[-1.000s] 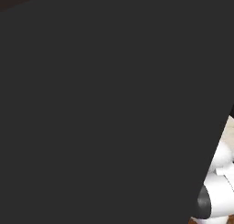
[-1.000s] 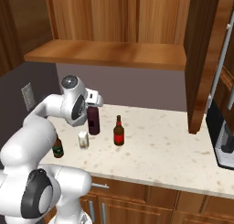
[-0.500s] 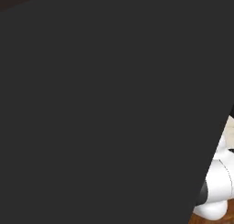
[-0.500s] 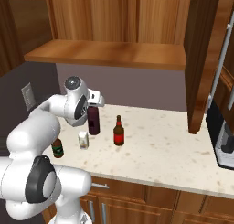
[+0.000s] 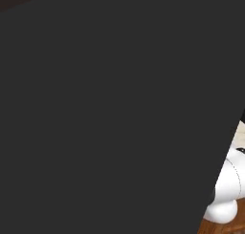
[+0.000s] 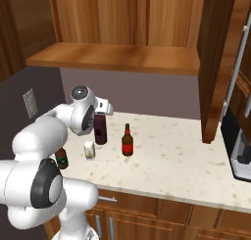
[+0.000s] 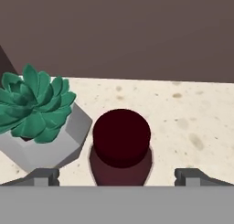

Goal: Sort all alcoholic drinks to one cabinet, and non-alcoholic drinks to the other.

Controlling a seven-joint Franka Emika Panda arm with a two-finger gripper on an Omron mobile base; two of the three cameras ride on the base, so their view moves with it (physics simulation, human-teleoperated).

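Note:
The wide dark purple bottle (image 6: 101,130) stands upright at the back left of the counter. My gripper (image 6: 102,113) hovers right above its dark cap (image 7: 121,135). It is open, with one fingertip (image 7: 44,176) on each side of the bottle and nothing held. A small white carton (image 6: 89,149) stands just in front of the purple bottle. One brown beer bottle (image 6: 127,140) stands to its right. A second beer bottle (image 6: 61,158) is near the counter's left end, partly hidden by my arm.
A green succulent in a grey pot (image 7: 58,143) sits close beside the purple bottle. An open wooden cabinet shelf (image 6: 117,58) hangs above the counter (image 6: 176,160), its door (image 6: 215,62) swung out at the right. A dark appliance (image 6: 239,151) stands far right. A dark panel (image 5: 110,109) blocks the left base view.
My arm's elbow and forearm have moved up while the hand stays over the purple bottle. The jaws remain open and the drinks have not moved.

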